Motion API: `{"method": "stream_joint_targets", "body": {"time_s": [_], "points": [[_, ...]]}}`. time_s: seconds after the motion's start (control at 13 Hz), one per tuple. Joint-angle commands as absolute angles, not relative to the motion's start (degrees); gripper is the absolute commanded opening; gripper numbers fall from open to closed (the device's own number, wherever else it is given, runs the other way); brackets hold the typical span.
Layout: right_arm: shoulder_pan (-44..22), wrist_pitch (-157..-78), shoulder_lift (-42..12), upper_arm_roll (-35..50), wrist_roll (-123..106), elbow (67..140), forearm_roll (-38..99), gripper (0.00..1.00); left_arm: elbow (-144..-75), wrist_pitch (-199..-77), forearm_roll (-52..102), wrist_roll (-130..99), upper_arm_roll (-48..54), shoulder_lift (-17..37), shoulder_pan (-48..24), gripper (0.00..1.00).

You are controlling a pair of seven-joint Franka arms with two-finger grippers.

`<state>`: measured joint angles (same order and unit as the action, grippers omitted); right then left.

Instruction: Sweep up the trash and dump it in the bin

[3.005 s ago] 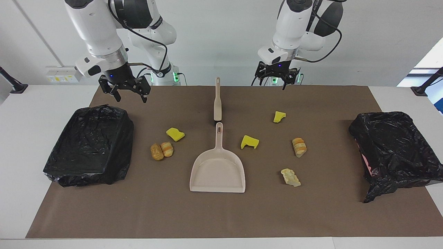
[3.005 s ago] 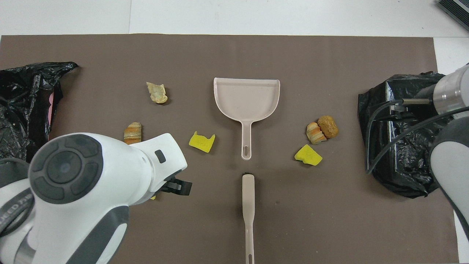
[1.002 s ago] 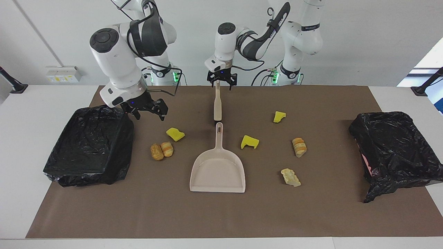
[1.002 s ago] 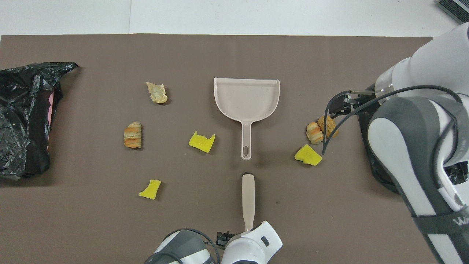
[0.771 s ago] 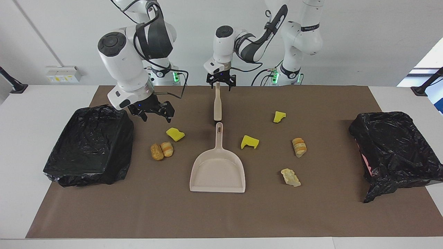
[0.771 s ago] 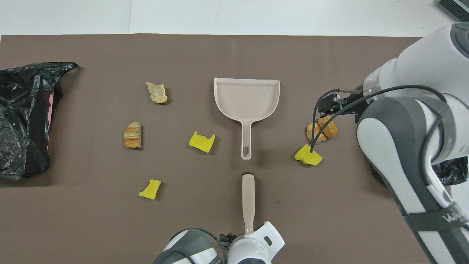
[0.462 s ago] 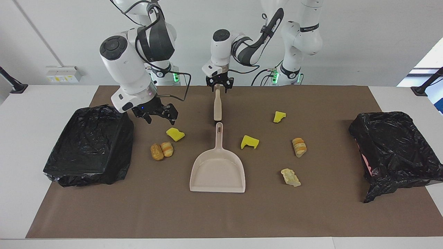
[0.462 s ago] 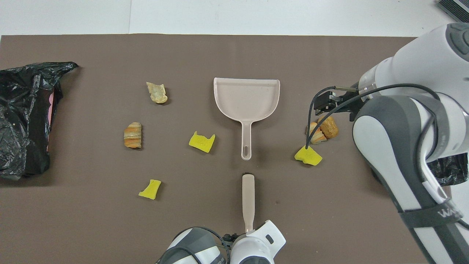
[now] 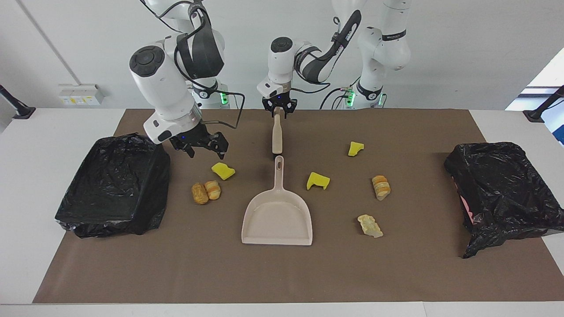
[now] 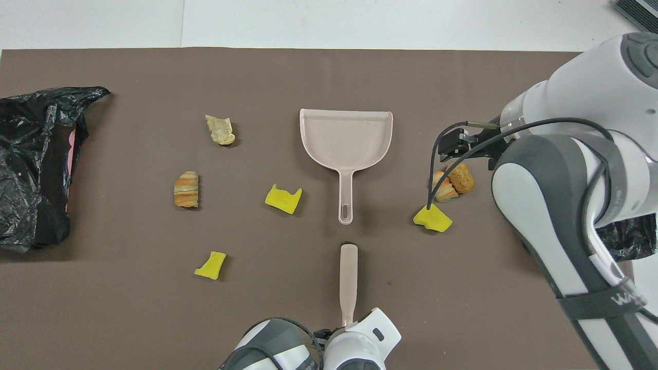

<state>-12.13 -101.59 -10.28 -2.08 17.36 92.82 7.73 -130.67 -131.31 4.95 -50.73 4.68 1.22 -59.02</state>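
The left claw is closing around the brush handle's end; the right claw, spread, hangs over the table beside a yellow sponge piece.

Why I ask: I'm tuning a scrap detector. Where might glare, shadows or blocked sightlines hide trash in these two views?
Facing view: even light, shadows soft and short, white sheen on both black bin bags. Overhead view: the right arm's cable crosses the bread chunks and touches a yellow sponge piece; that arm hides most of the bag beside it.

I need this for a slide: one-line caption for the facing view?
Left gripper at the brush handle; right gripper over scattered trash.
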Motion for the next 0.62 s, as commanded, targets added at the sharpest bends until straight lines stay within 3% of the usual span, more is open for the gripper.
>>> {"method": "stream_joint_targets", "body": {"time_s": [0.0,0.54], "points": [[-12.0,-101.9,-10.8,-2.0,18.6,92.3,9.0,1.0,-127.8,-124.4,5.7,-50.9,3.3,0.1,-59.4,0.0],[-12.0,-102.0,-10.0,-2.0,18.0,93.8,9.0,1.0,-127.4,-122.0,5.1,-47.5,2.9,-0.4,-47.5,0.0]]}}
